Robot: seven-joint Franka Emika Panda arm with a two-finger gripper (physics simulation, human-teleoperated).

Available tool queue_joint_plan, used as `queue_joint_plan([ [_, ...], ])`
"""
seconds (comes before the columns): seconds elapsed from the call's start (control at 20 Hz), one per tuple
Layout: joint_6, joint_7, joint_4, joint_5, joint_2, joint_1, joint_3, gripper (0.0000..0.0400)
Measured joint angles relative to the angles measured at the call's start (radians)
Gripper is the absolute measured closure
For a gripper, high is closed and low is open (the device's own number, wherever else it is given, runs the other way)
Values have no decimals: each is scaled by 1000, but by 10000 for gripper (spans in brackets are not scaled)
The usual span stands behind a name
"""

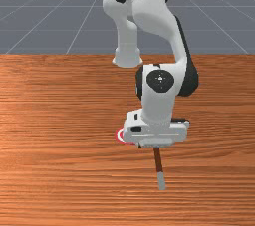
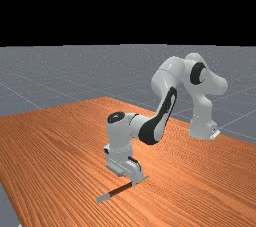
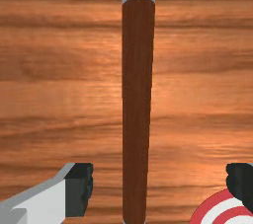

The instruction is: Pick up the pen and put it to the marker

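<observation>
The long, round brown pen (image 3: 136, 94) with a grey end points toward the orange-brown wooden worktop's (image 2: 35, 171) edge, the far view's left. The white-and-black gripper (image 2: 134, 182) is spread wide around it.

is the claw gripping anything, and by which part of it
Nothing is held: the claw is open, and the brown part of the pen runs between its fingers with a gap on both sides.

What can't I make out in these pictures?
Red-and-white marker: wrist view, cut off by the edge and partly covered by the pincer; front view, mostly hidden behind the pincer.
Pen: wrist view, both ends cut off by the edge; front view, one end behind the pincer.
Gap under the pincer: far view, too small to judge.
</observation>
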Motion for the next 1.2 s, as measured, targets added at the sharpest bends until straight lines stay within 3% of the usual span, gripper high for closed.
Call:
queue_joint_plan([
  [0.55, 97, 44, 5, -20, 53, 44, -17, 11],
  [0.6, 99, 45, 6, -20, 54, 45, -17, 134],
  [0.7, 103, 45, 6, -20, 55, 47, -16, 233],
  [0.8, 104, 45, 6, -20, 55, 47, -16, 302],
  [1.05, 101, 43, -35, -28, 10, 50, -25, 310],
  [1.2, 111, 35, -160, -48, -71, 62, -46, 308],
])
